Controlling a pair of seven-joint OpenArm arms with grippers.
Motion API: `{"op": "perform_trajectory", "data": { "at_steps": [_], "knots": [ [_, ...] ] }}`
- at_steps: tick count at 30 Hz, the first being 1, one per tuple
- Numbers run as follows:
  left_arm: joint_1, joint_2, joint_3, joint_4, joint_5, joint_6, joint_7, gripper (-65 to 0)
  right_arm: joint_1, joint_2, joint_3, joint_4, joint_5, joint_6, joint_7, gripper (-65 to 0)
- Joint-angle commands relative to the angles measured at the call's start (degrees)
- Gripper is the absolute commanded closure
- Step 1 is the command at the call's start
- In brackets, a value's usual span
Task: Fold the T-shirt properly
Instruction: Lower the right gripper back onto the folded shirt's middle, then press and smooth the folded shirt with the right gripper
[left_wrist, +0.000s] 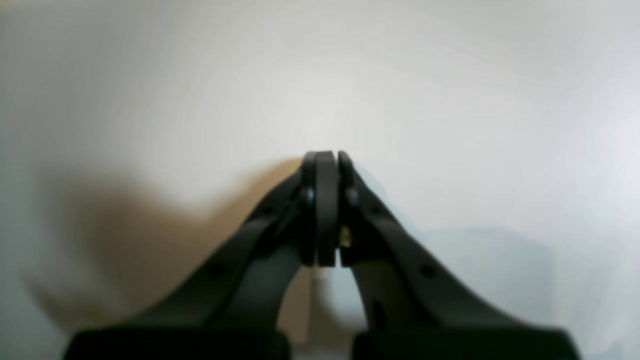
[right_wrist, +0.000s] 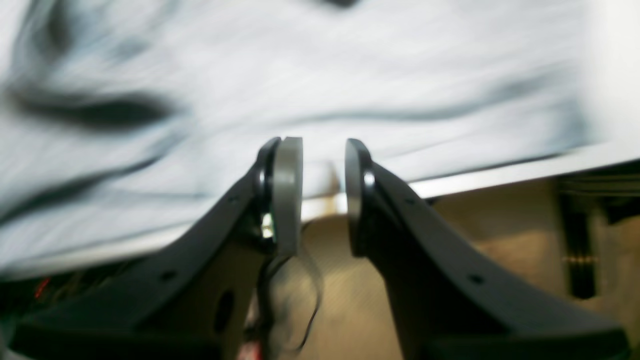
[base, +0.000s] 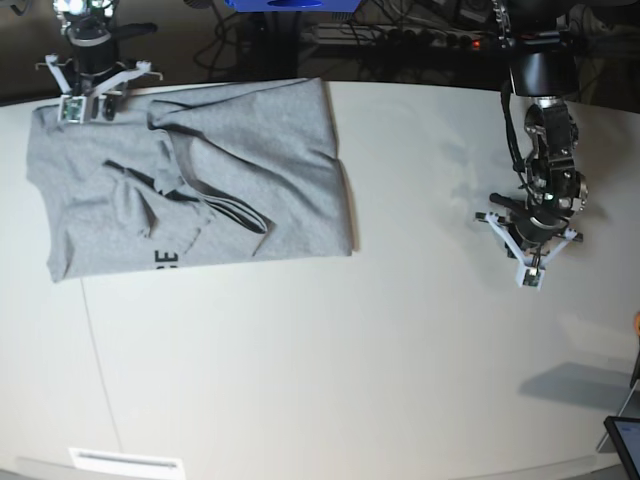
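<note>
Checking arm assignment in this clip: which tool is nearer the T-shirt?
Right. The right tool sits at the far edge of the grey T-shirt, jaws apart. The left tool hovers over bare table, well clear of the shirt, jaws shut.

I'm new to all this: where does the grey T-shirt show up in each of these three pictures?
Left wrist view: the T-shirt is not in it, only the shut left hand over the bare white table.
Right wrist view: the heather-grey cotton T-shirt fills the upper part, blurred, beyond the right hand.
Base view: the T-shirt lies crumpled at upper left.
Shared landmark: the white table, seen in all three.
</note>
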Motion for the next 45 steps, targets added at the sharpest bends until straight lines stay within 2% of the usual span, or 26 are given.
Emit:
{"op": "perform_trajectory", "data": {
  "at_steps": [1, 3, 6, 7, 15, 19, 22, 25, 31, 37, 45],
  "knots": [
    [2.1, 2.2, 3.2, -2.7, -1.4, -4.6, 9.6, 0.0, 0.4, 0.6, 0.7, 1.2, -0.3, 1.3, 2.7, -13.8],
    [1.6, 2.2, 5.5, -2.7, -1.4, -4.6, 9.6, 0.0, 2.5, 2.7, 0.4, 1.2, -0.2, 6.6, 4.6, -13.9],
    [1.1, 2.2, 8.2, -4.1, -1.5, -4.5, 9.6, 0.0, 7.4, 4.0, -4.7, 1.1, -0.2, 14.7, 3.3, -14.4],
    [1.0, 2.2, 8.6, -4.5, -1.5, -4.5, 9.6, 0.0, 9.1, 4.1, -6.4, 1.1, -0.2, 15.9, 1.9, -14.4],
    [2.0, 2.0, 8.0, -5.2, -1.5, -4.5, 9.6, 0.0, 27.1, 4.1, -18.5, 0.9, -0.3, 16.4, -14.6, -14.5],
    [3.8, 1.5, 8.0, -5.1, -1.5, -4.5, 9.4, 0.0, 33.9, 3.8, -23.9, 0.8, -0.3, 16.2, -20.3, -14.5],
    [4.9, 1.3, 7.9, -5.2, -1.5, -4.5, 6.8, 0.0, 36.9, 3.5, -26.8, 0.8, -0.3, 16.2, -24.4, -14.5],
    [6.0, 0.8, 7.9, -5.4, -1.5, -4.5, 6.0, 0.0, 38.3, 3.2, -28.9, 0.1, -0.3, 16.2, -25.4, -14.9],
    [6.6, 0.4, 7.9, -5.3, -1.5, -4.5, 6.0, 0.0, 42.5, 3.2, -31.2, -2.3, -0.3, 16.2, -25.7, -24.2],
    [7.3, 0.3, 7.9, -5.0, -1.5, -4.5, 6.0, 0.0, 46.1, 2.9, -31.2, -3.9, -0.3, 16.2, -28.7, -24.4],
    [7.4, 0.3, 7.9, -5.1, -1.5, -4.5, 6.0, 0.0, 47.1, 2.8, -31.3, -6.6, -0.3, 16.2, -28.7, -23.9]
  ]
}}
